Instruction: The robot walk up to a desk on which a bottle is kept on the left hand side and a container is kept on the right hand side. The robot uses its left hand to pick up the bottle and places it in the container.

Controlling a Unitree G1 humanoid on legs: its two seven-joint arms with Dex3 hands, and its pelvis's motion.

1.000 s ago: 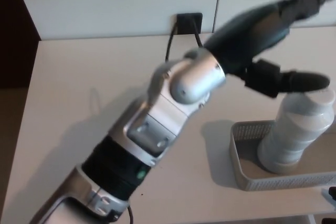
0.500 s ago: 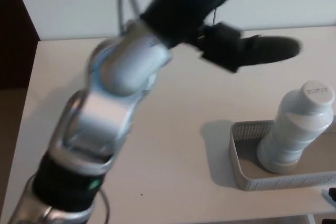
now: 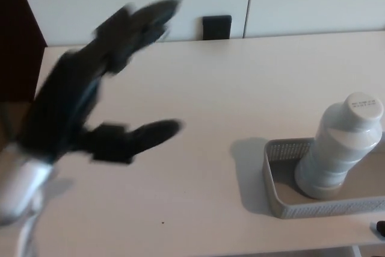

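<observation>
The white bottle point(image 3: 343, 148) is seen upright inside the grey container point(image 3: 274, 191) near the desk's point(image 3: 240, 88) right front edge. The left hand point(image 3: 84, 106), blurred, is spread empty over bare desk, well apart.

A pale beige desk point(image 3: 198, 100) set against a white wall carries a grey mesh container point(image 3: 278, 200) near its front right corner, and a tiny dark speck point(image 3: 162, 222) near the front edge.

The left hand point(image 3: 90, 100), blurred, hangs at picture left with fingers point(image 3: 147, 16) and thumb spread, holding nothing.
</observation>
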